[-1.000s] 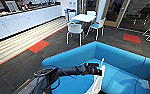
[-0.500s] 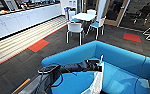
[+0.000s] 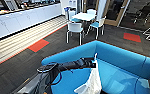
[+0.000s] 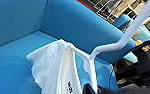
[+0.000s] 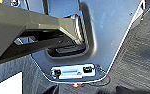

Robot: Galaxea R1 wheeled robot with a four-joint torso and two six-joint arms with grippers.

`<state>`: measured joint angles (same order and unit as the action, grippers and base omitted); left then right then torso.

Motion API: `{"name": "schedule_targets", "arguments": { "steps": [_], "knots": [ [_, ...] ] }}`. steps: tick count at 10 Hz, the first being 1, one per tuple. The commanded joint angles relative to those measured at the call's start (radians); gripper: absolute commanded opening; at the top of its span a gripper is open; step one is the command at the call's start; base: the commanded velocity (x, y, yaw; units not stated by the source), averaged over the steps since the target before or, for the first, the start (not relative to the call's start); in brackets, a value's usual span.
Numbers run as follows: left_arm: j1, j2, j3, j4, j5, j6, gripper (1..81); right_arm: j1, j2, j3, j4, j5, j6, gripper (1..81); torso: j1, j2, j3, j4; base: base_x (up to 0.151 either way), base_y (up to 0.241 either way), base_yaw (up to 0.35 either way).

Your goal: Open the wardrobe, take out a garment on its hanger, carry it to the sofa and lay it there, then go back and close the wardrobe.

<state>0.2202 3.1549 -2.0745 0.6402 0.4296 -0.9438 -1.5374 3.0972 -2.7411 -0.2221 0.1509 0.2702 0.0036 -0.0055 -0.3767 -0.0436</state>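
My left arm reaches in over the blue sofa (image 3: 121,61), and my left gripper (image 3: 92,64) is shut on the white hanger (image 3: 95,56). The white garment (image 3: 93,81) hangs from the hanger, drooping down to the sofa seat. In the left wrist view the hanger (image 4: 108,47) runs as a thin white bar with the garment (image 4: 53,71) draped over one end, above the sofa seat and in front of its back (image 4: 73,22). The right wrist view looks down on the robot's own grey body (image 5: 108,32) and dark carpet (image 5: 141,57).
A white table (image 3: 84,16) with white, blue-seated chairs (image 3: 74,28) stands beyond the sofa. A long white counter (image 3: 21,18) runs along the left wall. Dark carpet with red patches (image 3: 38,45) lies between. Glass doors (image 3: 116,11) are at the back.
The head view of the room has not shifted: the sofa, table and counter are where they were, but the left arm has moved a little. The left arm still holds the hanger with the garment.
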Motion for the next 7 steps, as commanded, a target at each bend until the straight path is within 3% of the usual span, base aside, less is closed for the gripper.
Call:
{"name": "schedule_targets", "arguments": {
  "steps": [1,7],
  "knots": [
    [-0.244,-0.025,-0.012,0.013,-0.028,-0.001,1.0,-0.01,0.005,0.006,-0.01,-0.065,-0.002,81.1,0.0,0.0,0.0,0.0,0.0,0.0,0.0],
    [-0.337,-0.05,-0.125,0.015,-0.022,0.0,1.0,-0.011,0.007,0.006,-0.011,-0.066,-0.003,81.1,0.0,0.0,0.0,0.0,0.0,0.0,0.0]
  ]
}}
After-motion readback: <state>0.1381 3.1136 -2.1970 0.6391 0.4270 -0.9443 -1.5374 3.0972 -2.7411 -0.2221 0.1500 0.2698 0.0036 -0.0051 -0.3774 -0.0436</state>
